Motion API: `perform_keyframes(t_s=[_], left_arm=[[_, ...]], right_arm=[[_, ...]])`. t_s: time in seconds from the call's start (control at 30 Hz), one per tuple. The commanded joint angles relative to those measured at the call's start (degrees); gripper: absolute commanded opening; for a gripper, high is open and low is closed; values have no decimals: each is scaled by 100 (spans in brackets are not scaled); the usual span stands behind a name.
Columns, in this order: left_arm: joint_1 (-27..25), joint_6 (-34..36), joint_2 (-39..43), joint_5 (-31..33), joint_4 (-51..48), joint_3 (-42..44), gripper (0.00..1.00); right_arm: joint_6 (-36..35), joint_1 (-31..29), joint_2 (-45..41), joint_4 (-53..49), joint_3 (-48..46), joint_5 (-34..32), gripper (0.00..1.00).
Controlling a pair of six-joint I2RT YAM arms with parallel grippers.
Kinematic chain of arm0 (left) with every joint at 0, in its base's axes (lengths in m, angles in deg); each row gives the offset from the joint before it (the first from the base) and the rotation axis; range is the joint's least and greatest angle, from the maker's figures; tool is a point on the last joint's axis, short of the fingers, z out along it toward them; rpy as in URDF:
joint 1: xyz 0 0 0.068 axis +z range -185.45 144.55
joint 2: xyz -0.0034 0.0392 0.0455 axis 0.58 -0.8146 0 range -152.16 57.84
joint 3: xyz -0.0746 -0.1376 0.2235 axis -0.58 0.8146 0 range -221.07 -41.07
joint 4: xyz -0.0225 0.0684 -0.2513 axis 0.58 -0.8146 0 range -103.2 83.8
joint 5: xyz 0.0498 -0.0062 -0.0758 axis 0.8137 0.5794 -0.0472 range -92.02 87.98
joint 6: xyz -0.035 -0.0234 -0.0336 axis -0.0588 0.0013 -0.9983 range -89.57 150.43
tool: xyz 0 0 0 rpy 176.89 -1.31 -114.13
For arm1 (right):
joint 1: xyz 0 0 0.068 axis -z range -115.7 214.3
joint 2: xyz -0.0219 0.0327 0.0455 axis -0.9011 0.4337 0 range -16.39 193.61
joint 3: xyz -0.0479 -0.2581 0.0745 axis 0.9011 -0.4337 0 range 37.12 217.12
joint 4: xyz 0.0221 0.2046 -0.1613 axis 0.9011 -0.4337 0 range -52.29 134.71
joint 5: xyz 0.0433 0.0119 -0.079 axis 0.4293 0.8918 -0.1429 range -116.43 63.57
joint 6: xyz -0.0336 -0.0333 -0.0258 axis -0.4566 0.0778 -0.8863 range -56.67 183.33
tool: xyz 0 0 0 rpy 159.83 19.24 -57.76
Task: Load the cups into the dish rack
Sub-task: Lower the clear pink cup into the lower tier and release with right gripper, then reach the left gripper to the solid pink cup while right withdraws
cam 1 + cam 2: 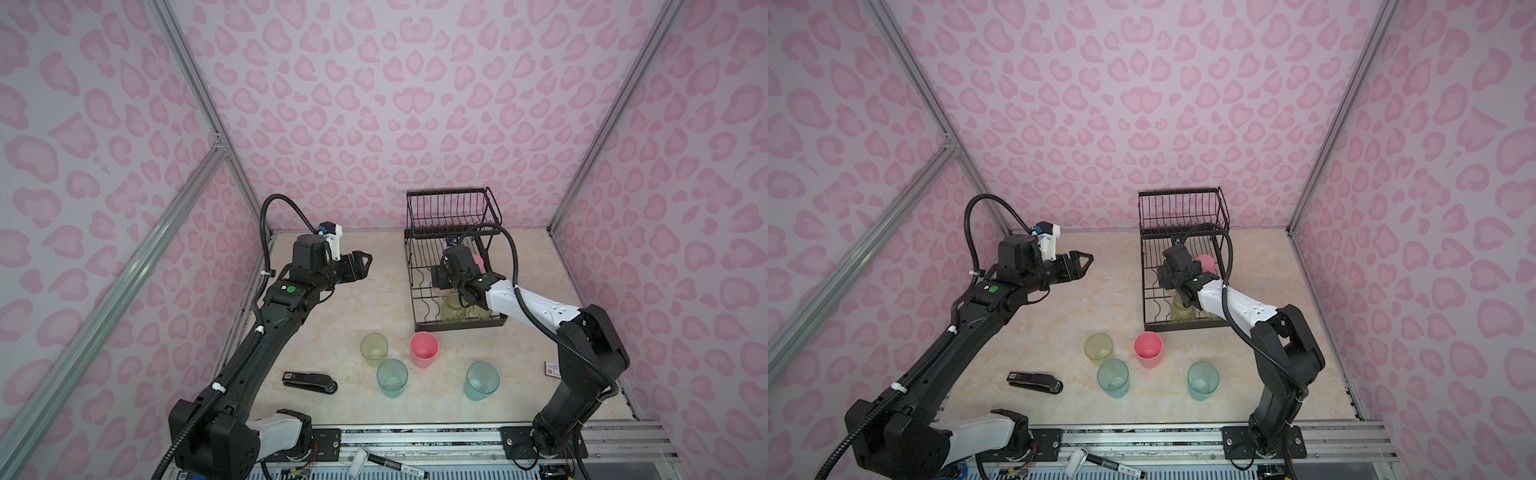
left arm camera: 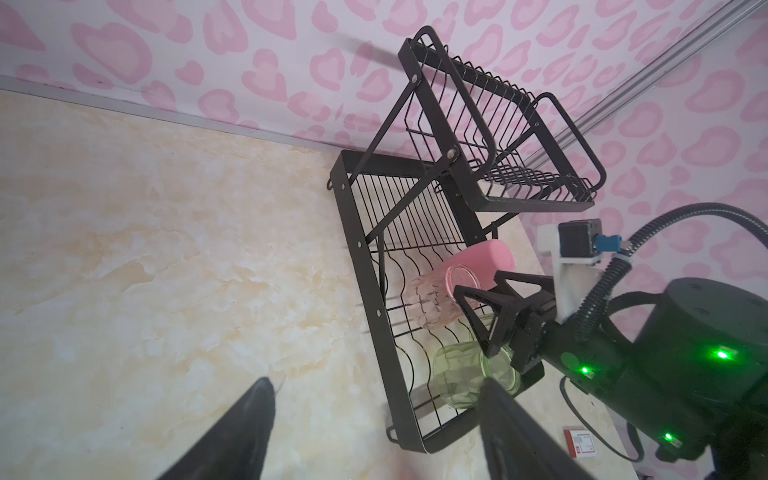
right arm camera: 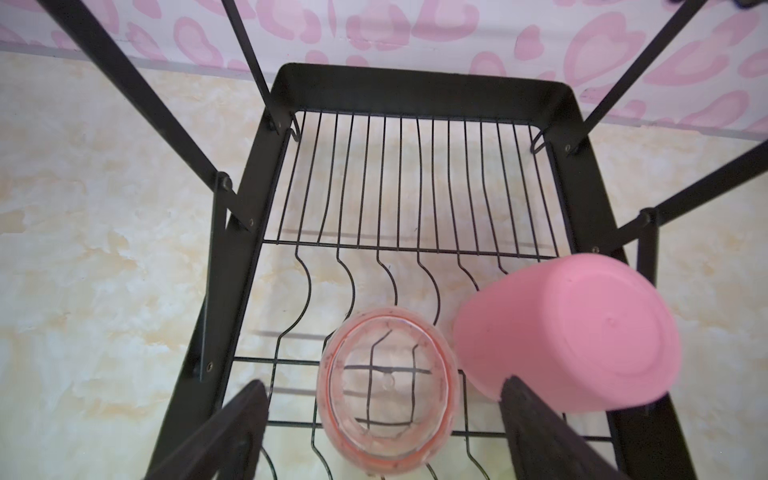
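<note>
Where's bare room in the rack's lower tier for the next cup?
Bare: the far half, straight wires between the back rim of the dish rack and the pink cup; also the wavy slots between its left rail and the clear orange-pink cup. Tight: the near end, holding the yellow-green cups.

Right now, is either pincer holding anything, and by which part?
Nothing is held. Left pincer open in mid-air; right pincer open astride the orange-pink cup in the dish rack, not touching.

The whole table (image 1: 365,303) is seen from high over its near edge in both top views. The dish rack (image 2: 365,270), shared by all views, is viewed from its left in the left wrist view, and closely from above in the right wrist view.
</note>
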Motion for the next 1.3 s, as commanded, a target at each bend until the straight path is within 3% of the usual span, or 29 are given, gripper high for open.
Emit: perform_keyframes(t_s=[0.0,0.43,0.63,0.97,1.27], left_arm=[[-3,93,56,204,-188,45,80],[-196,473,29,500,-1180,85,80],[-1016,1026,-209,1116,-1990,-113,77],[-2339,1625,-648,808,-2197,-287,69],[-3395,1973,-1640,1116,-2352,-717,63]], right_arm=[[-26,-25,-196,71,-136,-42,88],[300,-108,-1665,-201,-952,-125,82],[597,-33,-2336,-674,-1291,-125,79],[1416,1265,-3092,-505,-2311,1152,71],[1516,1468,-3346,-361,-2549,1259,70]])
